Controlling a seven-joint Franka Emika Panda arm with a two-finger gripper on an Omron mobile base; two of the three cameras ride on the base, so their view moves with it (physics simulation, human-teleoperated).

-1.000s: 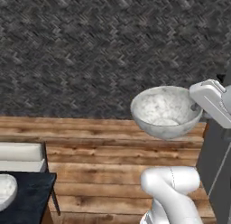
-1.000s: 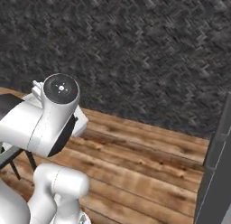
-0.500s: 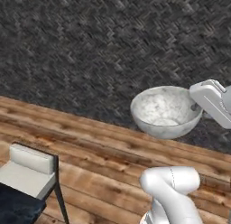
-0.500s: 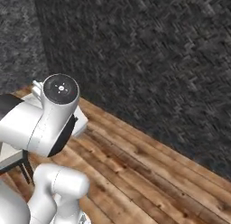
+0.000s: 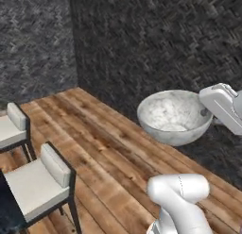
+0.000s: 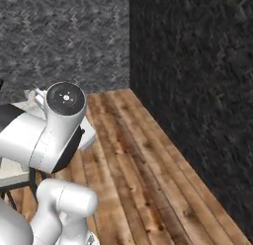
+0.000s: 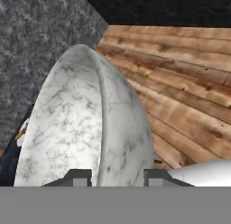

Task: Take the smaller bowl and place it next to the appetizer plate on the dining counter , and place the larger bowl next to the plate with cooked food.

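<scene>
While the larger bowl [image 5: 174, 116] hangs in the air well above the floor, the gripper [image 7: 113, 177] is clamped on its rim at the 3 o'clock side in the left base view, one dark fingertip [image 7: 77, 177] inside the wall and the other outside it. It is a wide, deep, round vessel of grey-white marbled stone look, thin dark veins running over a smooth, slightly glossy surface; the inside is a pale hollow and the outside curves down to a rounded base. In the hand view it stands on edge as a tall lens shape, the veined inner face toward 9 o'clock and the bulging outer wall toward 3 o'clock.

Below lies a floor [image 5: 108, 148] of long wooden planks, warm brown with darker grain and knots. Behind the bowl rises a wall [image 5: 156, 44] of dark charcoal, woven or herringbone texture; a lighter grey wall [image 5: 33, 39] of the same rough pattern meets it at a corner near 11 o'clock in the left base view.

At 8 o'clock in that view stand two chairs [image 5: 40, 183] with thin black frames and pale cushioned seats and backs. A sliver of black surface at the 7 o'clock corner is too small to identify. The white arm [image 6: 47, 135], with its dark round joint cap, shows at 9 o'clock in the right base view.
</scene>
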